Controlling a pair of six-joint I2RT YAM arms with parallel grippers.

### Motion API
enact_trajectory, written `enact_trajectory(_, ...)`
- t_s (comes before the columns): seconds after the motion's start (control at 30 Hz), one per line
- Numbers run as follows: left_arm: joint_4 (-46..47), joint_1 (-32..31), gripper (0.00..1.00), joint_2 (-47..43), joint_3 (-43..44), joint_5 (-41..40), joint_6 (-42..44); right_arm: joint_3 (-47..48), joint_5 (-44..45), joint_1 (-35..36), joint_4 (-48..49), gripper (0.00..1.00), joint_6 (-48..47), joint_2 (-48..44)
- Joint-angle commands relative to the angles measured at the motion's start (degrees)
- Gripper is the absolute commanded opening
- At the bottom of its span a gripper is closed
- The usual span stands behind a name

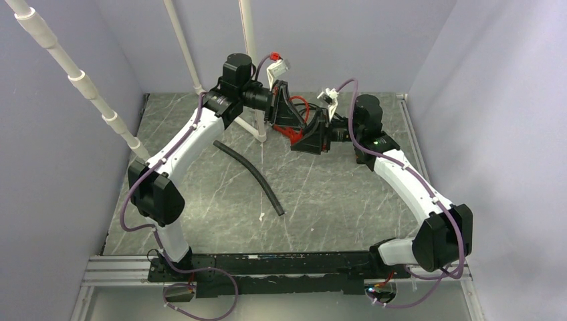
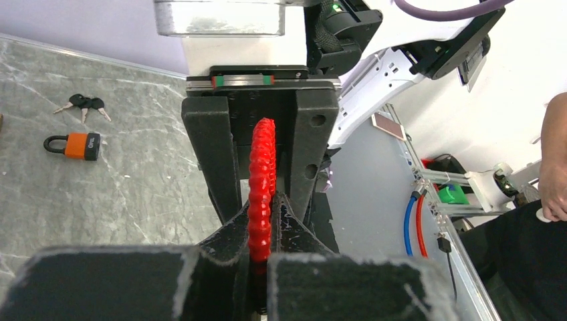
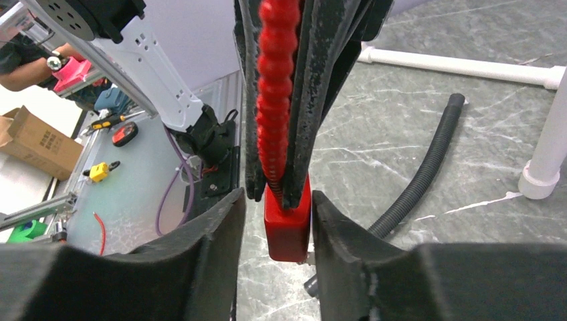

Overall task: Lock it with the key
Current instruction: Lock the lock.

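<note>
A red ribbed cable ends in a red lock body. Both are held above the table at the back. My left gripper is shut on the cable just above the body. My right gripper faces it, open, with the lock body between its fingers and a gap on the left side. A bunch of black-headed keys lies on the table. An orange padlock lies next to them. Neither gripper holds a key.
A black corrugated hose lies on the marble table left of centre and shows in the right wrist view. White PVC pipes stand at the back, with one low bar. Purple walls close the sides.
</note>
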Motion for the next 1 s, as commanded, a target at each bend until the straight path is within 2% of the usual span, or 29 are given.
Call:
enact_trajectory(0.0, -0.36, -0.15, 0.0, -0.23, 2.8, 2.02, 1.66, 2.44, -1.3, 0.14, 1.39, 0.3, -0.38, -0.3)
enact_trajectory(0.03, -0.5, -0.19, 0.0, -0.19, 2.8, 2.08, 1.73, 2.42, -1.29, 0.16, 1.65, 0.31, 0.01, -0.25)
enact_trajectory(0.13, -1.42, -0.19, 0.0, -0.1, 2.96, 2.39, 2.32, 2.7, -1.55, 0.15, 1.59, 0.43, 0.15, -0.37)
enact_trajectory(0.2, -1.93, -0.19, 0.0, -0.19, 2.83, 2.56, 2.79, 2.85, -1.49, 0.09, 1.28, 0.47, -0.09, -0.49)
enact_trajectory(0.37, -3.99, -0.18, 0.0, -0.3, 2.96, 2.38, 4.63, 3.39, -1.72, -0.1, 0.37, 0.45, -0.6, -0.33)
enact_trajectory(0.73, -3.89, -0.19, 0.0, -0.33, 3.57, 1.89, 4.39, 2.87, -1.25, 0.28, -0.86, 0.25, -2.09, 0.14)
enact_trajectory(0.8, -4.05, -0.19, 0.0, -0.33, 3.59, 1.51, 4.34, 3.19, -1.01, 0.49, -1.3, 0.15, -2.52, 0.43)
enact_trajectory(0.83, -4.19, -0.15, 0.0, -0.39, 3.59, 1.22, 4.38, 3.47, -1.02, 0.44, -1.37, 0.05, -2.58, 0.47)
enact_trajectory(0.87, -4.55, -0.11, 0.05, -0.52, 3.59, 0.54, 4.47, 3.44, -0.8, 0.52, -1.02, 0.0, -2.45, 0.5)
enact_trajectory(0.97, -0.72, 1.4, 0.41, -1.94, 1.01, -0.99, 1.25, 2.48, 1.83, 0.02, 1.71, 0.0, -0.61, -0.52)
